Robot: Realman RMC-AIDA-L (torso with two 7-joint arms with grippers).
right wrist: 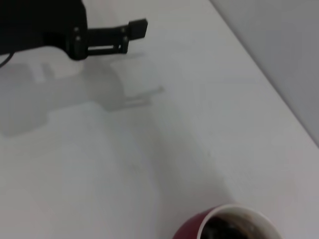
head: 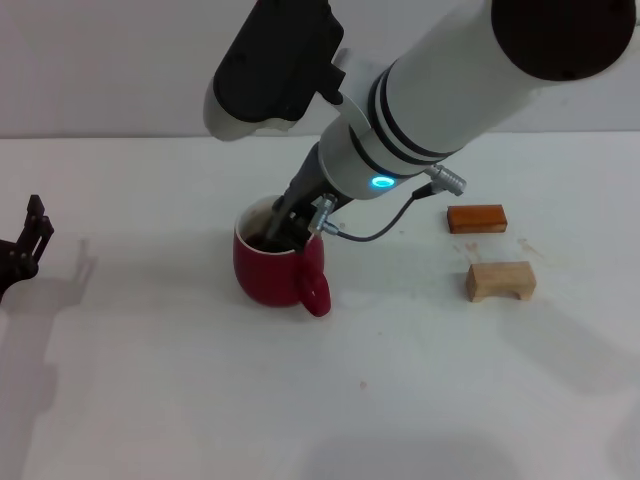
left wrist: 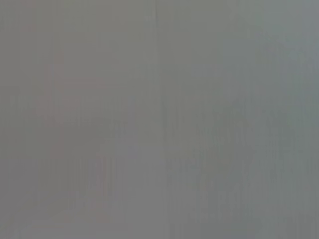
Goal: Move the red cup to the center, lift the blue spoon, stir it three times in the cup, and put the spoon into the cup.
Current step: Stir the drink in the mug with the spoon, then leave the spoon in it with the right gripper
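Note:
The red cup (head: pixel 272 268) stands left of the table's middle in the head view, its loop handle (head: pixel 314 288) turned toward me and dark liquid inside. My right gripper (head: pixel 288 225) reaches down into the cup's mouth from the right arm above. The blue spoon is hidden. In the right wrist view only the red cup's rim (right wrist: pixel 230 225) shows, with dark liquid in it. My left gripper (head: pixel 30 240) is parked open at the table's far left, and it also appears as the black left gripper (right wrist: pixel 107 37) in the right wrist view.
An orange-brown flat block (head: pixel 477 218) and a tan wooden block (head: pixel 500 281) lie to the right of the cup. The white table (head: pixel 200 400) stretches toward me. The left wrist view is a plain grey blur.

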